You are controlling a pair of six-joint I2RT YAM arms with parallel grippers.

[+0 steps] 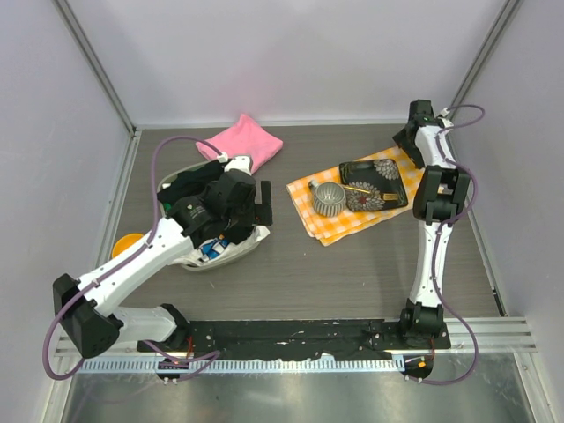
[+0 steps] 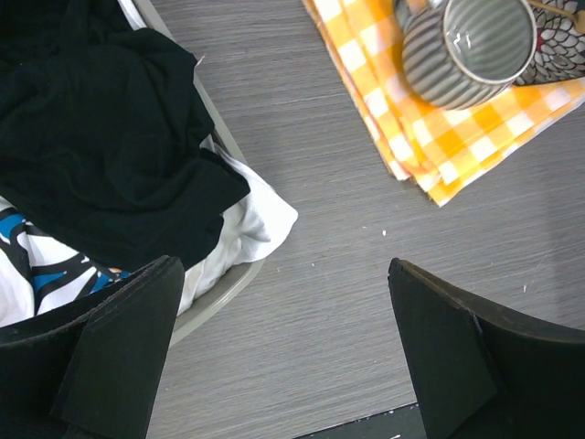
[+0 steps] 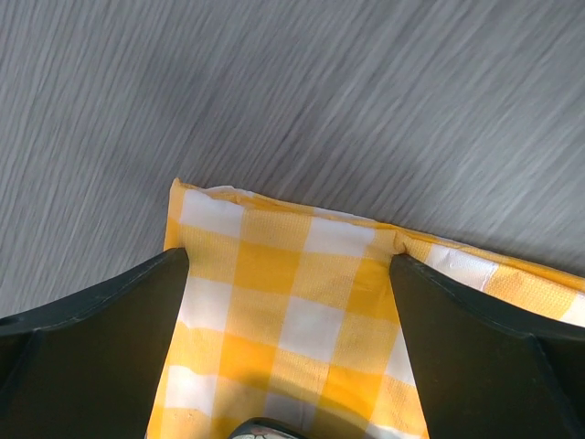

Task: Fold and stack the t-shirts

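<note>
The left pincer stands wide open and holds nothing. It hangs above the right-hand rim of a pale oval laundry basket, with bare dark grey wood-grain table showing between its fingers in the left wrist view.

The large plain black t-shirt lies crumpled in that basket, heaped on top of other laundry. Under it is a white cloth that spills over the rim, and beside that a white piece with a blue print. The smaller bright pink t-shirt rests on the table at the far side, just beyond the basket, as a soft folded bundle apart from the black one.

The right pincer is also spread wide and grips nothing. It hovers over the far corner of a folded orange-and-white checked cloth, and the cloth's edge and the table beyond it fill the right wrist view.

On the checked cloth stand a grey ribbed ceramic cup and, to its right, a black rectangular tray with a pale flower pattern. A thin gold-coloured utensil lies across the tray. At the left edge of the table, partly hidden behind the left arm, sits a round orange object; what it is cannot be made out.
</note>
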